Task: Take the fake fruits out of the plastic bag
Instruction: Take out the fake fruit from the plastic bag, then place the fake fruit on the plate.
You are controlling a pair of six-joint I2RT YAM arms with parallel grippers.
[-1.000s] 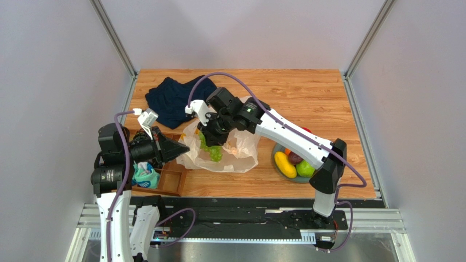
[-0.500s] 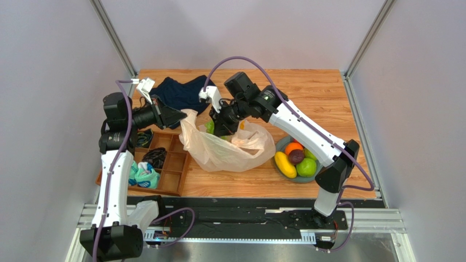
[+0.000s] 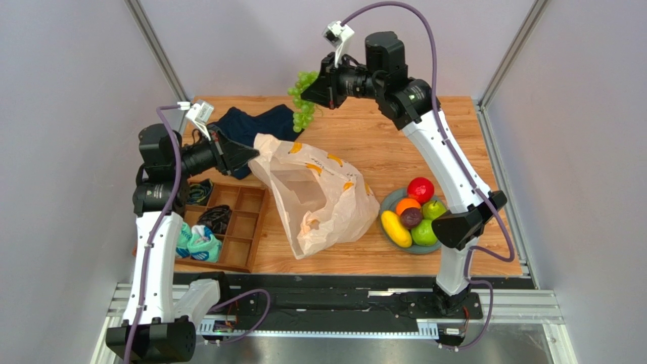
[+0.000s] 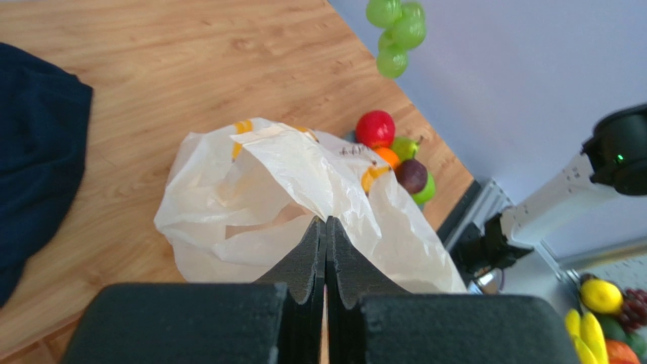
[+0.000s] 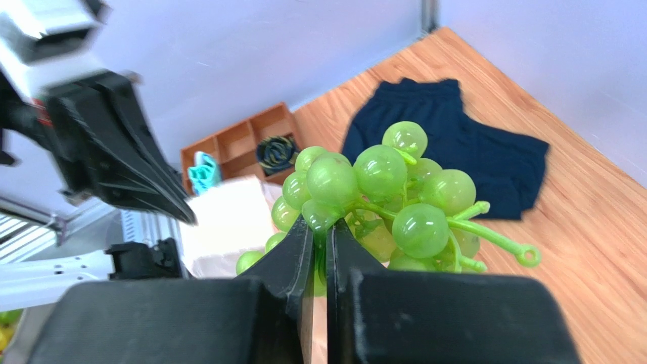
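fingers (image 4: pixel 311 254) of my left gripper (image 4: pixel 326 224) pinch shut on the plastic bag (image 3: pixel 319 197). whether more is inside, i cannot tell. right of the bag, a bowl (image 3: pixel 382 211) holds apples, orange, plum and banana. beyond the bag, my right gripper (image 5: pixel 319 227) clamps the grape bunch (image 5: pixel 380 193) in midair; next comes carrying it to the bowl.

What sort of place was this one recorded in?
Probably a robot lab test cell, not a home: a wooden table enclosed by plain grey panels, with a metal mounting rail along its near edge.

Green grape bunch (image 3: pixel 304 105) aloft — cream plastic bag (image 3: pixel 319 205) limp, other fruits (image 3: pixel 414 214) heaped beside.
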